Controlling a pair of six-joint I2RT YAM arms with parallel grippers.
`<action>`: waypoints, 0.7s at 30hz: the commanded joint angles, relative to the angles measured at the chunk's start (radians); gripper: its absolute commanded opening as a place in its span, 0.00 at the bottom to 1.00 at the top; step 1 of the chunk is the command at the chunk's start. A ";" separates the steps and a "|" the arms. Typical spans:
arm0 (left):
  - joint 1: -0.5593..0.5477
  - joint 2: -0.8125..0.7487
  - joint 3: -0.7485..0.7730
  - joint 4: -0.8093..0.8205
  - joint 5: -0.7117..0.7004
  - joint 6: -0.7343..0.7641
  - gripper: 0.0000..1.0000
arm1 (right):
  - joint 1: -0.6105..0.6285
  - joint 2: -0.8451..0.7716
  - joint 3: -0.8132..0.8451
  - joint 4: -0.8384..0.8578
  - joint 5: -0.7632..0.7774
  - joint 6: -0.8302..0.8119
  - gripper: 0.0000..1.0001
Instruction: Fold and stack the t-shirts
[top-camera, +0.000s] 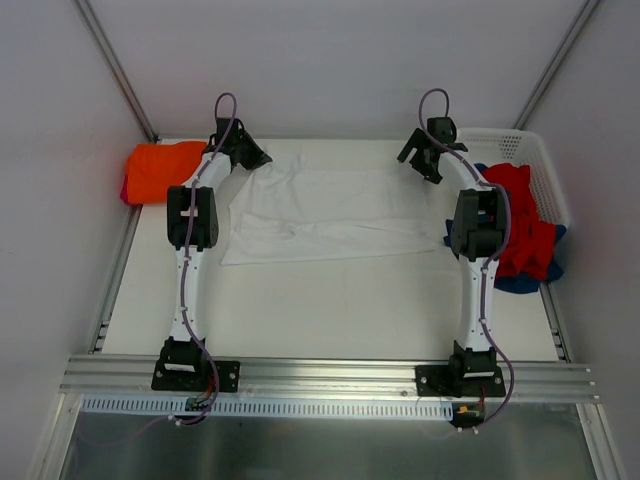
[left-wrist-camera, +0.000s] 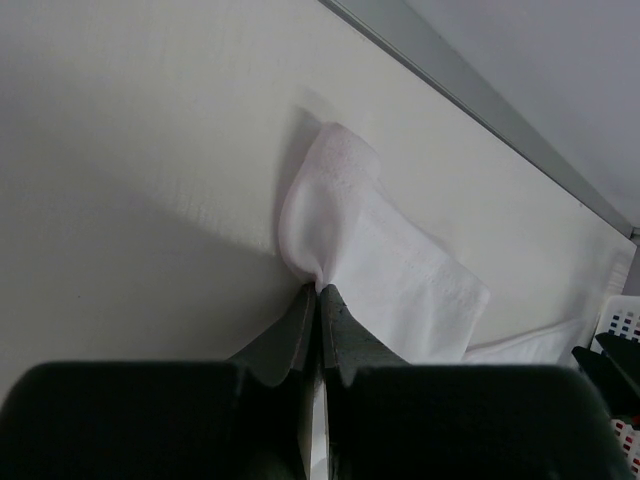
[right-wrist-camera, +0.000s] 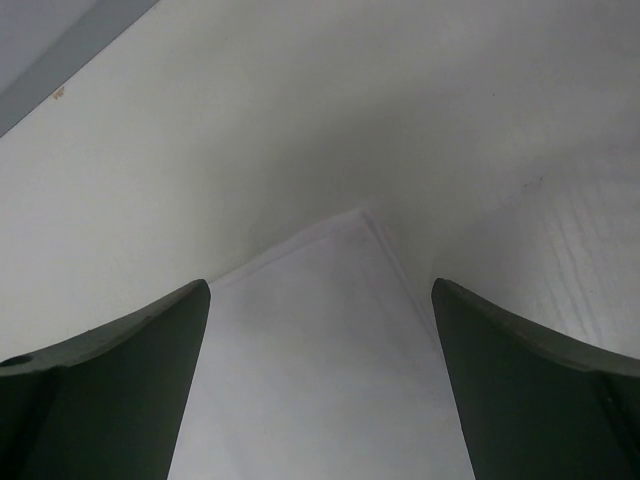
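Lying far left: orange t-shirt (top-camera: 160, 170), soft cloth folded into a neat, flat rectangle at the table's (top-camera: 330, 310) far-left corner, with a red edge showing along its left side.
Left gripper (top-camera: 250, 155): dark plastic fingers pressed together on the far-left corner of the white t-shirt (top-camera: 330, 215); in the wrist view the gripper (left-wrist-camera: 320, 290) pinches a rounded, puckered fold of the white cloth (left-wrist-camera: 380, 260).
White t-shirt: thin, matte fabric spread wide across the far half of the matte white table, between the two arms, lightly creased, its near edge uneven.
Right gripper (top-camera: 420, 160): fingers spread wide, holding nothing; in the wrist view the gripper (right-wrist-camera: 320, 285) hangs over a pointed corner of the shirt (right-wrist-camera: 320, 350), which lies flat.
Basket (top-camera: 545, 170): white perforated plastic, rectangular, at the far-right corner.
Red t-shirt (top-camera: 520, 215): crumpled heap spilling from the basket onto the table.
Blue t-shirt (top-camera: 520, 283): rumpled, showing beneath the red one.
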 joint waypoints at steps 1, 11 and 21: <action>-0.002 -0.036 -0.032 -0.053 -0.017 0.031 0.00 | -0.030 -0.009 0.052 0.021 0.015 0.003 0.98; -0.002 -0.035 -0.029 -0.048 -0.017 0.027 0.00 | -0.059 0.028 0.040 0.063 -0.027 0.043 0.85; -0.002 -0.038 -0.033 -0.047 -0.017 0.024 0.00 | -0.056 0.077 0.052 0.099 -0.096 0.098 0.75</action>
